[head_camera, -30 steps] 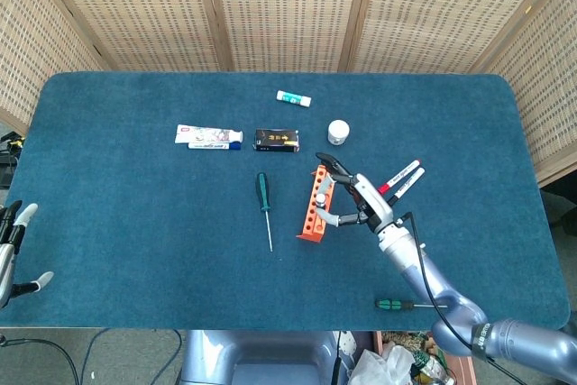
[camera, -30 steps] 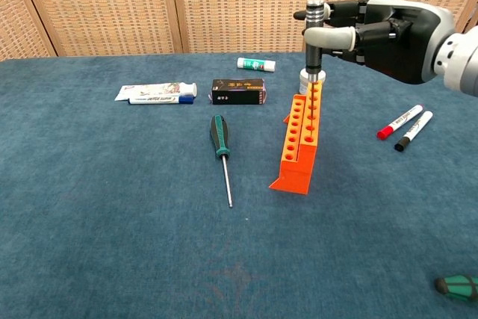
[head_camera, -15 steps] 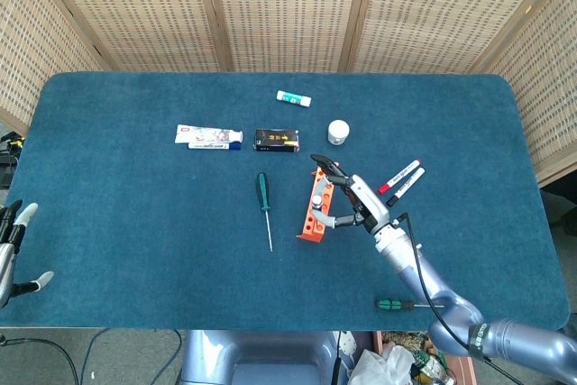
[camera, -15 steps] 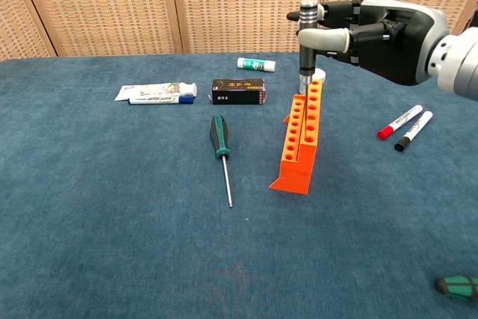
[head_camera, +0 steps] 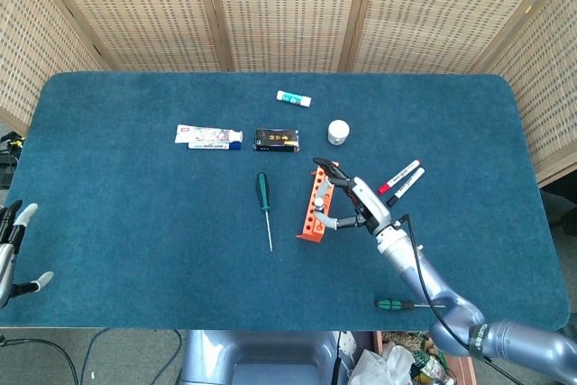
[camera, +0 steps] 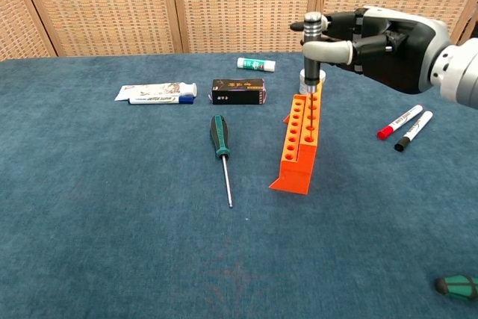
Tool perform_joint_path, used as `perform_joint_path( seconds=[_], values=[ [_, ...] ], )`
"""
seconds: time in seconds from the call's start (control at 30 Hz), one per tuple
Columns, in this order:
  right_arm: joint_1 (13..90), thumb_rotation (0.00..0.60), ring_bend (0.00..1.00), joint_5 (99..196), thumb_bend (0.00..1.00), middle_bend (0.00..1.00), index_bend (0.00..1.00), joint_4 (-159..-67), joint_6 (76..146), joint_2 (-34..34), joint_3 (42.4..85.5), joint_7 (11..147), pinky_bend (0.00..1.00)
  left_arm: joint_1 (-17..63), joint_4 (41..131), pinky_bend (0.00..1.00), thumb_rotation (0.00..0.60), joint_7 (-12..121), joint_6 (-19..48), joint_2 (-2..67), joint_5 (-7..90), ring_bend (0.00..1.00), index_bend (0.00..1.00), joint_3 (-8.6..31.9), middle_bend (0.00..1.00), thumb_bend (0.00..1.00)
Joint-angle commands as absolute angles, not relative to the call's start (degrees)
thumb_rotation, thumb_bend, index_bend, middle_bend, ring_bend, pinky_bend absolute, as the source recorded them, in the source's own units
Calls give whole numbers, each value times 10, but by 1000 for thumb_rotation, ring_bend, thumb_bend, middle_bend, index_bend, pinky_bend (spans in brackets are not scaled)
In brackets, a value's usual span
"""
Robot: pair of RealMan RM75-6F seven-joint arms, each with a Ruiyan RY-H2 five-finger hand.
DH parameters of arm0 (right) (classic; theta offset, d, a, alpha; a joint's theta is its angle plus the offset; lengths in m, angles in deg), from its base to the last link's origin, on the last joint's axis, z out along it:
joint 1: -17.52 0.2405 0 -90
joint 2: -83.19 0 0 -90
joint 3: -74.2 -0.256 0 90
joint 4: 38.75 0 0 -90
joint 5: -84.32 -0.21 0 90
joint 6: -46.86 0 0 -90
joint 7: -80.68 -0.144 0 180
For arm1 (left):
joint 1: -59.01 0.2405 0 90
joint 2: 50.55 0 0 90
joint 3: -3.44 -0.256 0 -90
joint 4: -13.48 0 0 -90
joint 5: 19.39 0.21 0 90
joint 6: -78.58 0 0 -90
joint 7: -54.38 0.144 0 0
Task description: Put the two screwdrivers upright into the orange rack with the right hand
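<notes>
Now: right hand (camera: 373, 35) grips grey-handled screwdriver (camera: 311, 48) upright over far end of orange rack (camera: 300, 142), about where it was earlier; green-handled screwdriver (camera: 222, 151) lies flat left of rack; left hand (head_camera: 13, 254) open

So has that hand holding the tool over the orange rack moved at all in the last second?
Yes, slightly. In the chest view the right hand and its screwdriver drifted left along the orange rack, then back right, ending about where they started.

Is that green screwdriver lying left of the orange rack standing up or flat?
Flat. The green screwdriver lies on the blue table, tip toward the camera, apart from the orange rack.
</notes>
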State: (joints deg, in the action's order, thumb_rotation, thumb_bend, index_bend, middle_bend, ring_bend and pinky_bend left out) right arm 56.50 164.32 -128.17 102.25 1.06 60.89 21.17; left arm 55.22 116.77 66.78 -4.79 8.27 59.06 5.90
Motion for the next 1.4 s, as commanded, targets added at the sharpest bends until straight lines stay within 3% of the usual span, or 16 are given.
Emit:
perform_joint_path(
  seconds=[0.03, 0.47, 1.4],
  values=[
    [563, 600, 0, 1650, 423, 56, 671, -1265, 1023, 1, 617, 208, 0, 552, 1168, 0, 600, 669, -47, 83, 590, 0, 0, 59, 0, 0],
    [558, 600, 0, 1673, 422, 56, 674, -1196, 1030, -37, 638, 174, 0, 549, 1168, 0, 600, 674, -41, 86, 586, 0, 0, 58, 0, 0],
    [560, 600, 0, 1692, 422, 56, 676, -1151, 1036, -61, 658, 177, 0, 548, 1170, 0, 600, 676, -38, 85, 583, 0, 0, 57, 0, 0]
  ],
)
